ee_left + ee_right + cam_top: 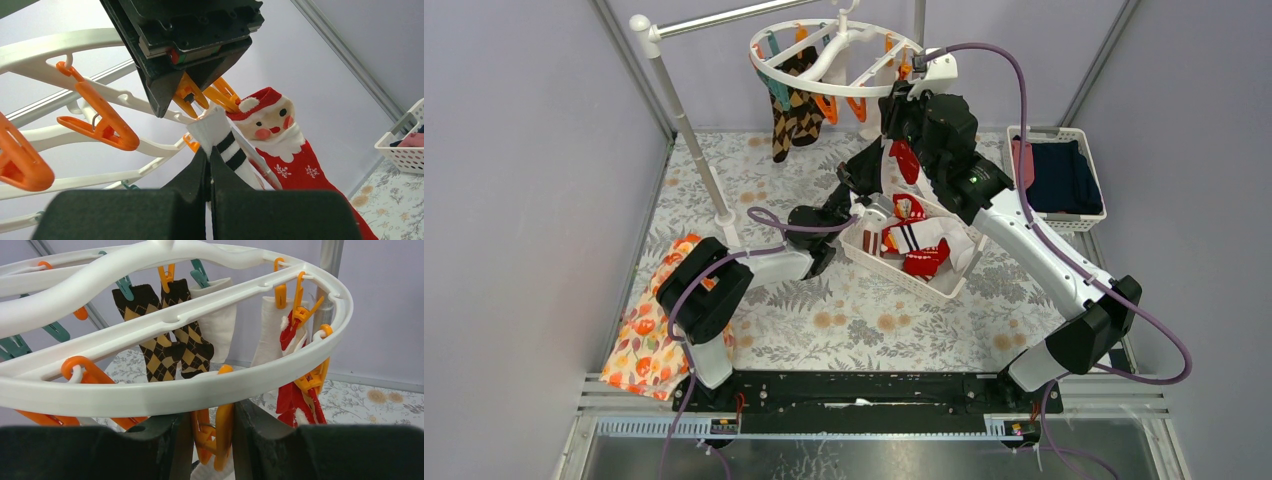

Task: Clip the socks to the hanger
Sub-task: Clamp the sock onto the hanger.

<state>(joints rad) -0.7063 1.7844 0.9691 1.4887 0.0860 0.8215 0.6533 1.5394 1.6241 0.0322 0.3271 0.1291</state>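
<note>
The left gripper point(209, 153) is closed tight on a white striped sock point(222, 137). The sock's long axis runs upward out of the jaws, with the black-banded cuff on top. The cuff's edge sits just below an orange clip point(220, 415). The right gripper point(212, 440) pinches that clip from both sides, directly under the hanger point(175, 392) rim. A red Santa sock point(280, 142) hangs just beside the striped one, so there is little room on that side. Brown argyle socks point(167, 347) hang across the ring. The hanger is near the back wall, above the floral table top.
</note>
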